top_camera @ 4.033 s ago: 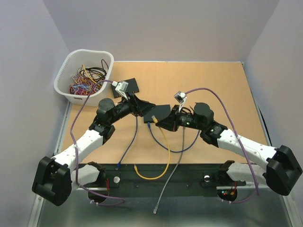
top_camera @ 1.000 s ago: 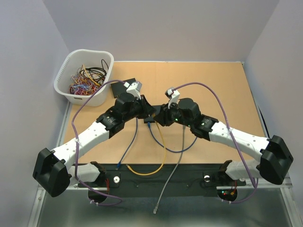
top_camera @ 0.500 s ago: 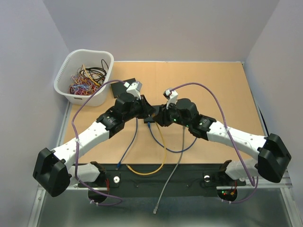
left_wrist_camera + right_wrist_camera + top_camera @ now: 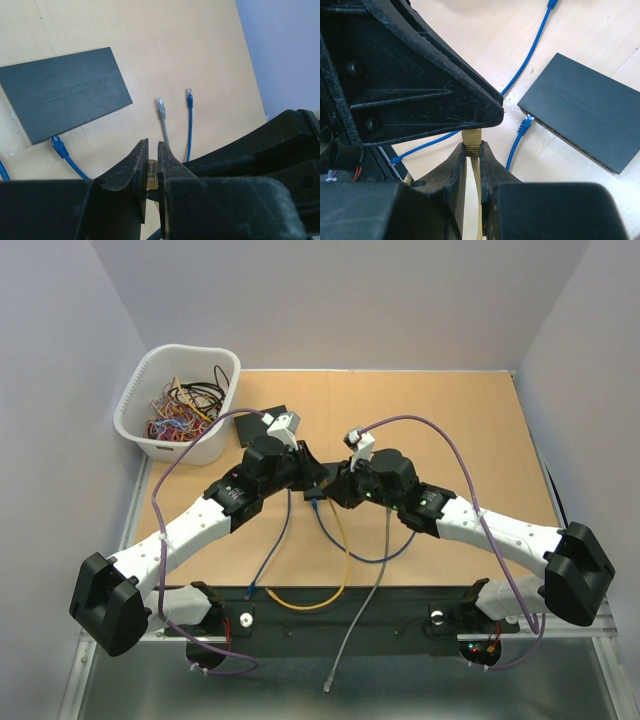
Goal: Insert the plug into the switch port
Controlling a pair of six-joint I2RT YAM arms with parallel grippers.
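while looking through the left wrist view, find left gripper [image 4: 151,150] squeezed down to a sliver on the yellow plug [image 4: 471,136], with only a brownish scrap of it showing between the jaws. find right gripper [image 4: 473,149] narrowed just as far, clamped on that same yellow plug right behind its head, with yellow cable [image 4: 476,195] trailing back between the fingers [image 4: 457,167]. from overhead, see both meeting tip to tip close over the switch [image 4: 65,100], hiding most of it. holding the plug near the switch's port face yet apart from it, not yet in any port. already seated in that port face: blue plug [image 4: 525,125], with blue cable [image 4: 512,150] curving away from the switch. just beside the switch on the table [image 4: 450,420], lying loose side by side: grey plug [image 4: 160,105] and second blue plug [image 4: 189,95]. between the switch and the white basket [image 4: 185,452] of tangled wires, note a second black box [image 4: 258,425]; basket well apart from the switch.
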